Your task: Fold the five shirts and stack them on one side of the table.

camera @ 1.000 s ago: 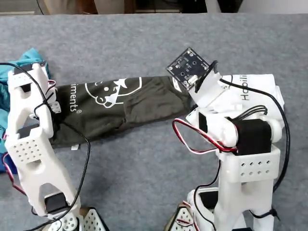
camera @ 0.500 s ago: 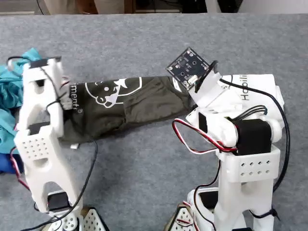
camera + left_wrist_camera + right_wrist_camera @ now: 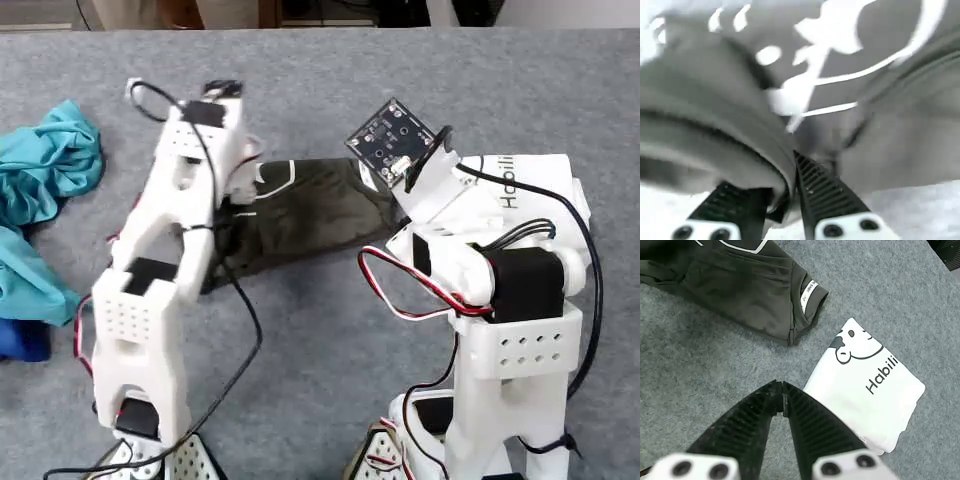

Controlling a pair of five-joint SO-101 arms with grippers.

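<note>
Left end effector [image 3: 785, 192] grips the dark shirt [image 3: 310, 205]; right end effector [image 3: 782, 390] sits closed.

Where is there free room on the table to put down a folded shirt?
The far strip of table, beyond the dark shirt, is bare. So is the near patch between the left arm and the right arm. The left edge is crowded with teal clothing; the folded white shirt takes the right side.

The left tool [image 3: 785, 192], clamped on the dark shirt [image 3: 320, 205], has dragged its end toward the table's middle.
</note>
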